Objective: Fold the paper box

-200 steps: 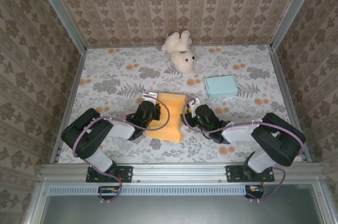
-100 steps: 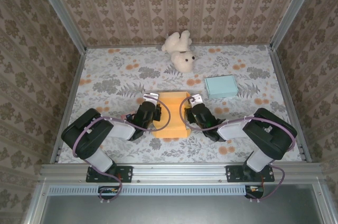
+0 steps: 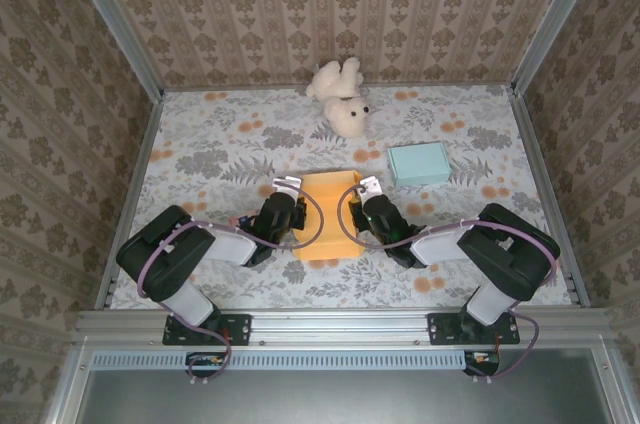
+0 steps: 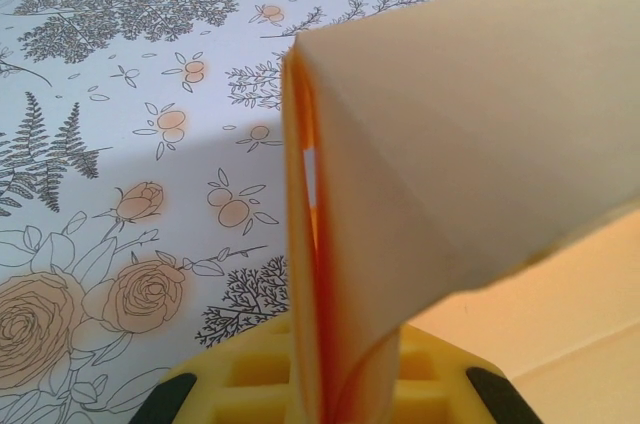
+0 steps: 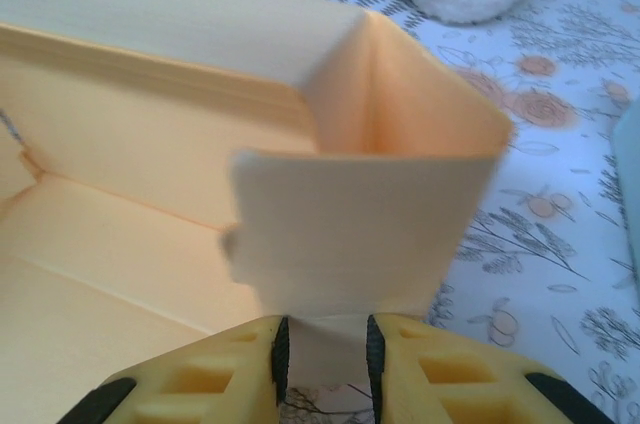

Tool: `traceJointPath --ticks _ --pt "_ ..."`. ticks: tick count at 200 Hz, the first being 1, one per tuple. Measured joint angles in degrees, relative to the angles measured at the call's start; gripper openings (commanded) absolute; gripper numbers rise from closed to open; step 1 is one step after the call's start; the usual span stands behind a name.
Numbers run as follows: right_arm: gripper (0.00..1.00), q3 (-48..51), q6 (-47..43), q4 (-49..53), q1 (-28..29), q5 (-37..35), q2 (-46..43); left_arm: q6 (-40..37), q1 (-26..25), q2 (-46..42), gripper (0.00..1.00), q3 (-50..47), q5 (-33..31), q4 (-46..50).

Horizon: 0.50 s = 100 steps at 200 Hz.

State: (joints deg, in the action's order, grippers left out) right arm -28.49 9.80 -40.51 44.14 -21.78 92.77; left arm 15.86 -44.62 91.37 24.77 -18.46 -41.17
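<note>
Near the front of the flowery table (image 3: 215, 149), the left gripper (image 4: 320, 384) pinches the left wall of the yellow paper box (image 3: 328, 222), the right gripper (image 5: 323, 352) sits around a flap on its right side, squeezing or not I cannot tell, and a teddy bear (image 3: 340, 99) lies farther back.

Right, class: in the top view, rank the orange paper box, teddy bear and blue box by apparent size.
1. orange paper box, clearly ahead of the next
2. teddy bear
3. blue box, a little smaller
</note>
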Motion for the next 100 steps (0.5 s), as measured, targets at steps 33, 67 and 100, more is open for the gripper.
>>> traceJointPath --ticks 33,67,100 --pt "0.21 -0.07 -1.36 -1.99 0.24 5.44 0.96 -0.07 -0.76 0.00 0.00 -0.02 0.98 -0.35" --pt "0.23 -0.09 -0.96 -3.10 0.52 7.39 1.46 -0.26 -1.22 0.00 0.00 -0.02 1.25 -0.37" --pt "0.34 0.04 1.05 -2.99 0.55 8.48 0.72 -0.22 -1.44 -0.02 0.00 0.00 -0.31 -0.07"
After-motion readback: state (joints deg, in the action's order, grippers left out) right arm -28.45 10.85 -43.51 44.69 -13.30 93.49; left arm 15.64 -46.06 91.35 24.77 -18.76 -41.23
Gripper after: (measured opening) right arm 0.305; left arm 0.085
